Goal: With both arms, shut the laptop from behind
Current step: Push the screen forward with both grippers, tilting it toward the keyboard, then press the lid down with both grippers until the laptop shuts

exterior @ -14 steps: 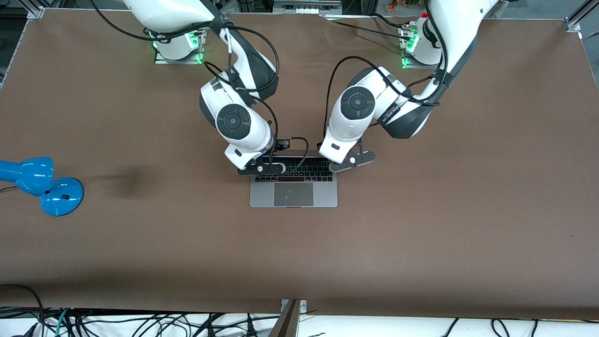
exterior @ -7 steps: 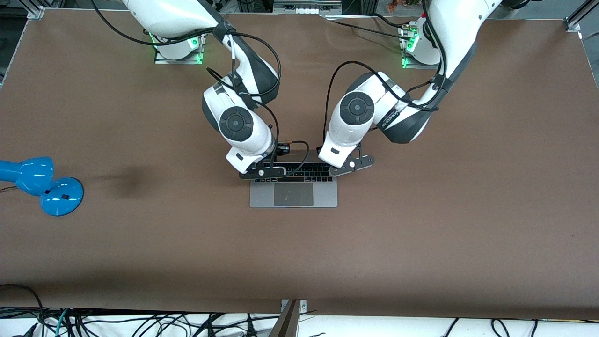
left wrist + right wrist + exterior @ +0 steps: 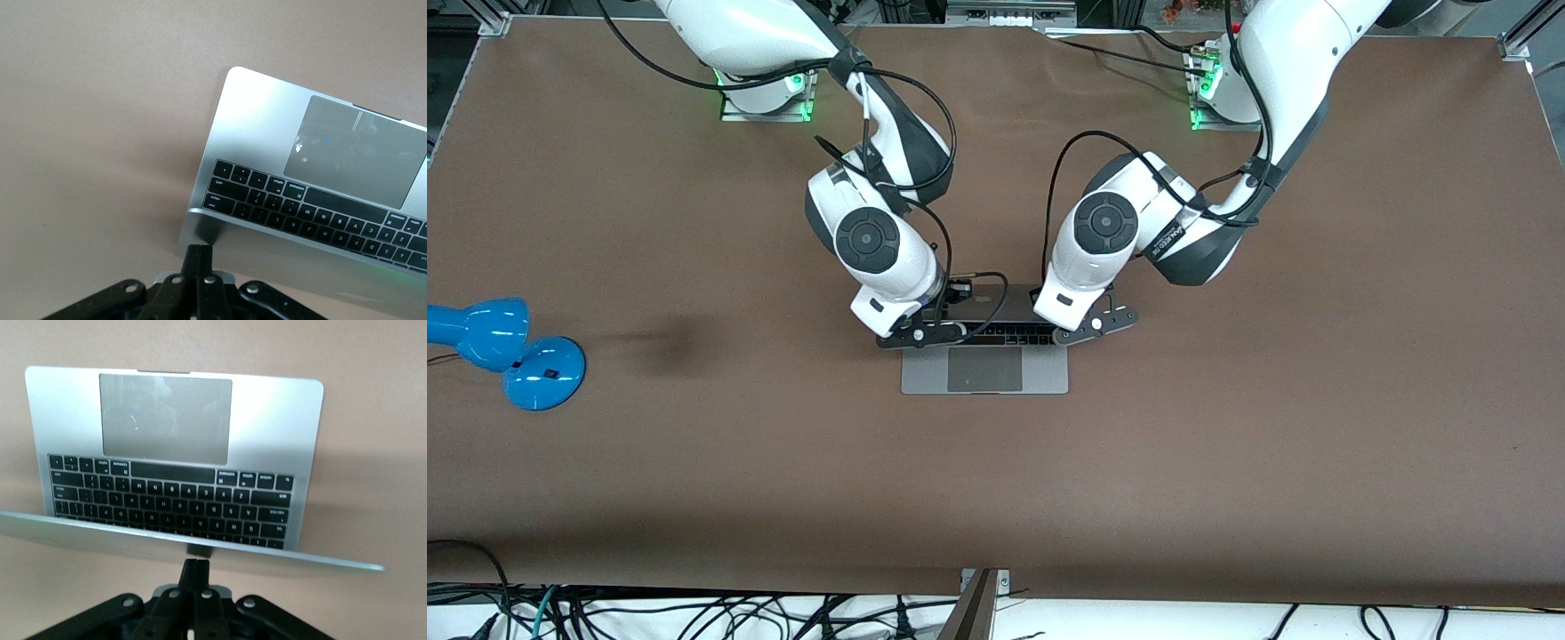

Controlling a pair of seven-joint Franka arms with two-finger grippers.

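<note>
The silver-grey laptop [image 3: 925, 373] lies mid-table, half shut, its lid [image 3: 1005, 307] tipped over the keyboard. Only the trackpad [image 3: 984, 369] and a thin strip of keys show in the front view. My right gripper [image 3: 920, 336] is over the lid's corner toward the right arm's end, and my left gripper [image 3: 1096, 324] is over the other corner. In the left wrist view the left gripper [image 3: 200, 250] is shut, tips against the lid's back [image 3: 280, 257] above the keyboard [image 3: 300, 207]. In the right wrist view the right gripper [image 3: 195, 561] is shut, tips touching the lid's edge [image 3: 100, 533].
A blue desk lamp [image 3: 507, 351] lies at the right arm's end of the brown table [image 3: 1227, 444]. Black cables [image 3: 996, 293] hang from both wrists over the laptop's hinge side. The arm bases [image 3: 765, 89] stand along the table's edge farthest from the front camera.
Both grippers have moved toward the front camera with the lid tipping further down. Fewer rows of keys show than a second ago.
</note>
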